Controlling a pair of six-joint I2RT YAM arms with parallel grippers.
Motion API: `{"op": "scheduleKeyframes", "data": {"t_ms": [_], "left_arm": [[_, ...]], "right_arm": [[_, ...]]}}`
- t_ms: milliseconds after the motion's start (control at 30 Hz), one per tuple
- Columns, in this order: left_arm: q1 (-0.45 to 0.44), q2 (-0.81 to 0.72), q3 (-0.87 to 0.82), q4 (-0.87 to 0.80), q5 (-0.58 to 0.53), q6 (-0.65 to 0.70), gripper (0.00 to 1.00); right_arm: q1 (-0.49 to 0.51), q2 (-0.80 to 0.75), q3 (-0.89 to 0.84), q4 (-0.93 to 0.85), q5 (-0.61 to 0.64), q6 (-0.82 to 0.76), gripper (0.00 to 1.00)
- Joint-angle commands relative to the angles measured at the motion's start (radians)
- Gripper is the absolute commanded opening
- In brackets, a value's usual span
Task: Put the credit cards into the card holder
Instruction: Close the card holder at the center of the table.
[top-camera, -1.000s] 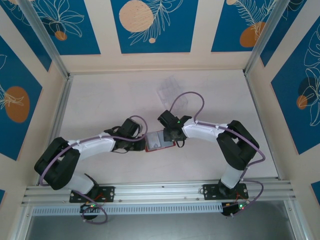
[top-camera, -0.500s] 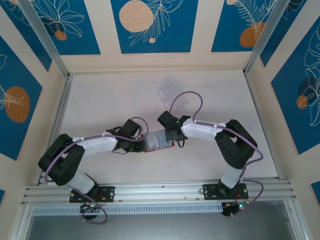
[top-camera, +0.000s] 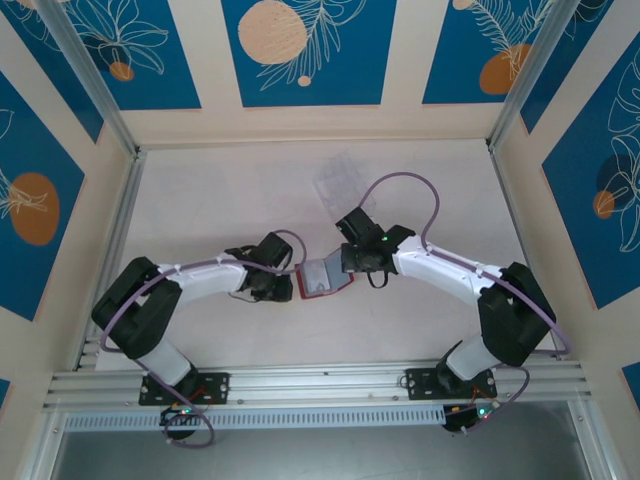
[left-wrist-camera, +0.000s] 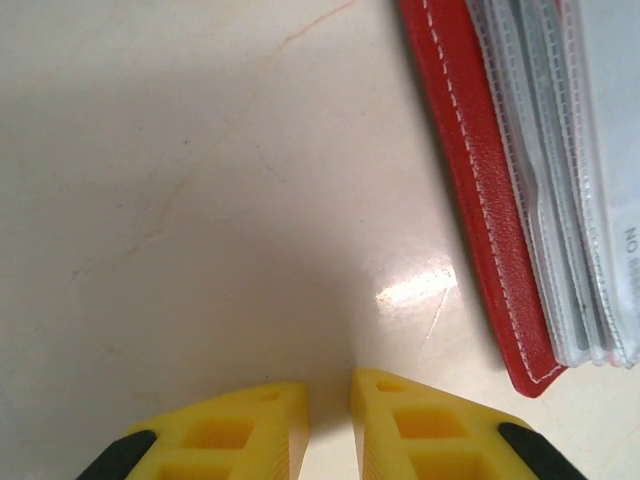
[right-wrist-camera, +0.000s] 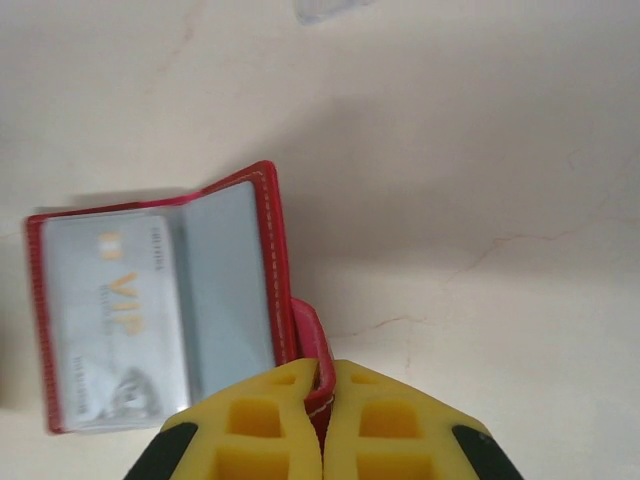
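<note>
Card holder (top-camera: 322, 278), red and folded open, lies on the pale table (top-camera: 200, 200) between the two arms, near the middle of the workspace, with its right cover lifted by the right gripper. Its grey clear pockets face up. In the right wrist view one pocket holds a pale card (right-wrist-camera: 110, 320) printed with "VIP", so at least one card appears to be stowed. The pocket beside it looks empty.

The right gripper (right-wrist-camera: 322, 395) is clamped shut on the card holder's red snap tab (right-wrist-camera: 306, 330), at the wallet's edge. The left gripper (left-wrist-camera: 328, 420) hovers low over bare table just beside the wallet's stitched red edge, with its yellow fingers a narrow slit apart and nothing between them.

No loose red, black or blue cards can be made out on the table, so how many are left to put in is unclear. A clear plastic tray (top-camera: 340, 180) sits farther back, and its contents are too faint to read. In the left wrist view the stacked pockets are cut off at the frame edge.
</note>
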Motion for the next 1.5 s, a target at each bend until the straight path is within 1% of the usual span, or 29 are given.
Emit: {"op": "scheduleKeyframes", "data": {"t_ms": [0,133,233,333,400,533,667,767,833,867,900,933,967,1067,1133,1300,1367,1400,1433,1467], "left_arm": [[-0.070,0.140,0.002,0.276,0.146,-0.038,0.20],[-0.047,0.083,-0.039,0.305,0.139,-0.079,0.20],[-0.025,0.012,-0.079,0.262,0.101,-0.084,0.20],[-0.002,-0.071,-0.126,0.228,0.073,-0.084,0.21],[0.012,-0.110,-0.148,0.201,0.059,-0.084,0.22],[0.042,-0.179,-0.193,0.168,0.044,-0.081,0.22],[0.100,-0.271,-0.221,0.055,-0.012,-0.092,0.22],[0.159,-0.364,-0.250,-0.042,-0.056,-0.100,0.22],[0.192,-0.437,-0.267,-0.086,-0.066,-0.102,0.23],[0.202,-0.466,-0.268,-0.102,-0.070,-0.099,0.24],[0.210,-0.494,-0.266,-0.118,-0.072,-0.093,0.25],[0.215,-0.511,-0.261,-0.134,-0.075,-0.086,0.26],[0.218,-0.521,-0.253,-0.146,-0.077,-0.081,0.26],[0.223,-0.523,-0.230,-0.152,-0.065,-0.060,0.27],[0.223,-0.503,-0.217,-0.134,-0.039,-0.045,0.27],[0.224,-0.448,-0.170,-0.120,-0.013,-0.028,0.27],[0.224,-0.444,-0.157,-0.120,-0.013,-0.024,0.27],[0.223,-0.444,-0.148,-0.122,-0.012,-0.022,0.27],[0.223,-0.443,-0.135,-0.129,-0.015,-0.016,0.27],[0.223,-0.444,-0.126,-0.136,-0.018,-0.013,0.27]], "right_arm": [[-0.002,-0.029,-0.010,0.045,-0.125,-0.014,0.00],[0.004,-0.019,0.006,0.125,-0.261,0.013,0.00],[0.024,0.015,0.039,0.166,-0.322,0.037,0.00],[0.052,0.068,0.079,0.194,-0.363,0.056,0.00],[0.076,0.099,0.105,0.204,-0.367,0.064,0.00],[0.107,0.157,0.143,0.243,-0.418,0.096,0.00],[0.133,0.206,0.158,0.284,-0.465,0.136,0.00],[0.152,0.254,0.149,0.345,-0.513,0.176,0.00],[0.162,0.299,0.145,0.388,-0.541,0.193,0.04],[0.164,0.316,0.143,0.405,-0.554,0.199,0.07],[0.165,0.334,0.140,0.423,-0.573,0.201,0.15],[0.165,0.341,0.141,0.433,-0.588,0.197,0.24],[0.164,0.340,0.144,0.434,-0.595,0.185,0.32],[0.157,0.295,0.159,0.398,-0.618,0.132,0.48],[0.134,0.244,0.156,0.368,-0.653,0.103,0.55],[0.054,0.101,0.087,0.325,-0.746,0.064,0.67],[0.031,0.066,0.065,0.297,-0.760,0.045,0.69],[0.022,0.056,0.057,0.273,-0.742,0.035,0.69],[0.012,0.057,0.048,0.254,-0.722,0.030,0.65],[0.004,0.066,0.041,0.242,-0.708,0.029,0.60]]}}
